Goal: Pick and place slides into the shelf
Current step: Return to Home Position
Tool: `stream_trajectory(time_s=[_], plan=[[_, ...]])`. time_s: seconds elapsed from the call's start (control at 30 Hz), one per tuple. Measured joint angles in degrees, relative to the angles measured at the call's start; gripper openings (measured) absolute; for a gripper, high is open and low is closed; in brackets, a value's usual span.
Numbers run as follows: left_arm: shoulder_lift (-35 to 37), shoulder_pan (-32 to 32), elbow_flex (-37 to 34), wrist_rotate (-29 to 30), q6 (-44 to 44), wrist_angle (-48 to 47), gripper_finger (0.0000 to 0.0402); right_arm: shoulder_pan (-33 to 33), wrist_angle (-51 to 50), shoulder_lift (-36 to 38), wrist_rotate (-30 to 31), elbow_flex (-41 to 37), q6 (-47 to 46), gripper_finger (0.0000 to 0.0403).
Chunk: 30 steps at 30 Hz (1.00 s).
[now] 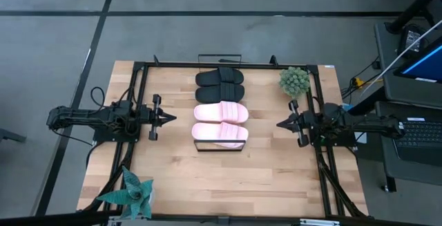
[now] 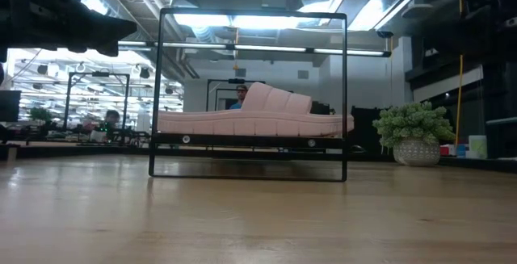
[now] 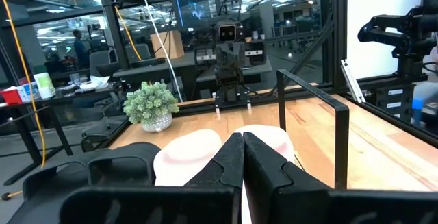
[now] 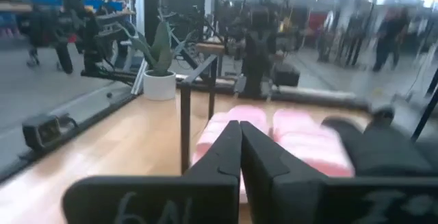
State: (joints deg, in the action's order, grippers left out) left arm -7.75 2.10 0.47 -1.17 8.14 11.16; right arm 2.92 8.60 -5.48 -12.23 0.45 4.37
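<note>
All of the slides lie side by side on the shelf (image 1: 219, 146), soles down: two black slides (image 1: 219, 78) (image 1: 219, 92) at the far end, two pink slides (image 1: 221, 113) (image 1: 219, 133) at the near end. In the low view the nearest pink slide (image 2: 254, 117) sits between the black wire rails (image 2: 346, 94). My left gripper (image 1: 173, 118) is shut, left of the shelf, pointing at it. My right gripper (image 1: 279, 124) is shut, right of the shelf, pointing at it. Both stand clear of the slides. The wrist views show the pink slides (image 3: 198, 152) (image 4: 308, 142) beyond the shut fingers.
A small bushy green plant in a pot (image 1: 295, 81) stands near the far right of the table. A spiky green plant (image 1: 131, 193) stands at the near left corner. Black frame rails (image 1: 324, 164) run along the table's sides. Bare wood lies between shelf and near edge.
</note>
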Motion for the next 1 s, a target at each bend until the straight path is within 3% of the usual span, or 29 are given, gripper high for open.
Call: stream_trajectory(time_s=[0.3,0.57,1.0], plan=[[0.00,0.01,0.00,0.00,0.00,0.00,0.0000,0.00,-1.27,0.00,0.06,0.00,-3.86,0.0007],[0.00,-0.01,0.00,0.00,0.00,0.00,0.0000,-0.92,-1.62,0.81,0.40,0.03,3.47,0.0008],[0.01,0.01,0.00,0.02,0.00,0.00,0.0000,-3.19,-5.97,5.42,1.24,0.02,3.52,0.0008]])
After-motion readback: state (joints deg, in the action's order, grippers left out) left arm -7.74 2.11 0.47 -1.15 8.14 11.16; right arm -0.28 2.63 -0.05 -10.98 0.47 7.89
